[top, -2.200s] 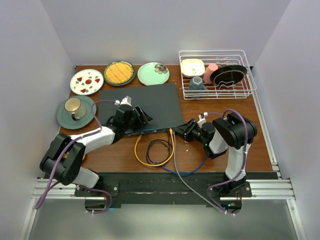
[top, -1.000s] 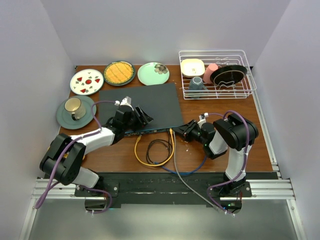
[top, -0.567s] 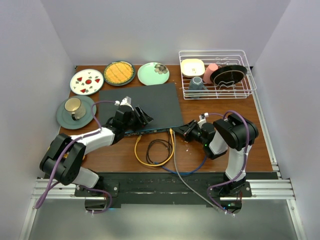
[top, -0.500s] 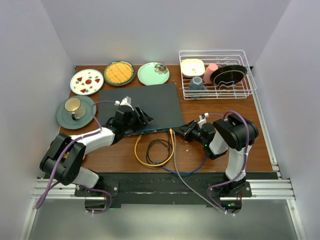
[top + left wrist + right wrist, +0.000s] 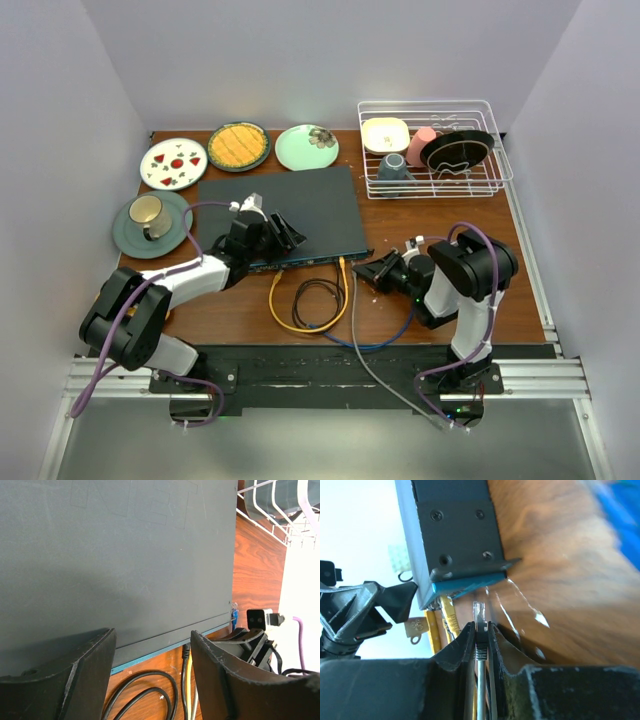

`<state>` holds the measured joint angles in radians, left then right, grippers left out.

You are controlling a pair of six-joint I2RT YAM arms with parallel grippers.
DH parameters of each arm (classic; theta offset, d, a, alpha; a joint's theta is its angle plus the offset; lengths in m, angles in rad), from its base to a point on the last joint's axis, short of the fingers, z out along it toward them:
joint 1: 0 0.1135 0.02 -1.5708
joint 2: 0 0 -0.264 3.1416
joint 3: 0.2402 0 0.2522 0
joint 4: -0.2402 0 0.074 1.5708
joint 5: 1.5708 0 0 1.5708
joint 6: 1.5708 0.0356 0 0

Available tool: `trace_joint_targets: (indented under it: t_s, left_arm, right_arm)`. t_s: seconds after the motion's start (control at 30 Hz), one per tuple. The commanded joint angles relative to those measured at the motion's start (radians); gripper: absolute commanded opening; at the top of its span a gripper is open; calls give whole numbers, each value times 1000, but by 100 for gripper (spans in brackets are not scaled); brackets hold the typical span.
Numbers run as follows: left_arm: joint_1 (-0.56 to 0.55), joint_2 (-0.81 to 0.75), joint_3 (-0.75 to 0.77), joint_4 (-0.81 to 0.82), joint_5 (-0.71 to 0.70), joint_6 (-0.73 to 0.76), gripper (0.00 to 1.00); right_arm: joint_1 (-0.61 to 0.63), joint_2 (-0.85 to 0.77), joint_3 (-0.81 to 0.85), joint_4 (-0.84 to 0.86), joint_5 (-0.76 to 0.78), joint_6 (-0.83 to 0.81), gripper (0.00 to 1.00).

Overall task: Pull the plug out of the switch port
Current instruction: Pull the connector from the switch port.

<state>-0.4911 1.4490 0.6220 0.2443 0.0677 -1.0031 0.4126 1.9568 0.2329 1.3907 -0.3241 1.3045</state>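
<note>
The switch is laid flat at the middle of the table, its blue front edge turned toward the arms; it appears to be steadied from above by the left fingers, which are spread apart over its lid; that hold is best maintained so the box is not dragged. The right fingers are clamped on the plug, which is seen clear of the edge, just off the switch's corner; the pull is best carried straight back, away from the yellow cables seated beside it.
</note>
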Motion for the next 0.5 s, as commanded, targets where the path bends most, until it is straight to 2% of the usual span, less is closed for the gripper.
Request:
trace_joint_targets:
  t_s: [0.0, 0.13, 0.27, 0.33, 0.43, 0.47]
  left_arm:
    - [5, -16, -27, -10, 18, 0, 66]
    - [5, -27, -34, -10, 12, 1, 66]
    - [3, -39, -38, -14, 12, -2, 66]
    - [3, -50, -39, -17, 7, 1, 66]
    - [3, -64, -41, -20, 1, 0, 66]
    - [3, -67, -47, -17, 1, 1, 66]
  right_arm:
    - [-6, -10, -55, 363, 33, -60, 0]
    - [-6, -73, -108, 363, 37, -76, 0]
    - [-8, -235, -155, 346, 46, -93, 0]
    - [-9, -313, -165, 285, 49, -103, 0]
    - [-11, -536, -142, 15, 69, -169, 0]
    - [-11, -608, -124, -221, 88, -242, 0]
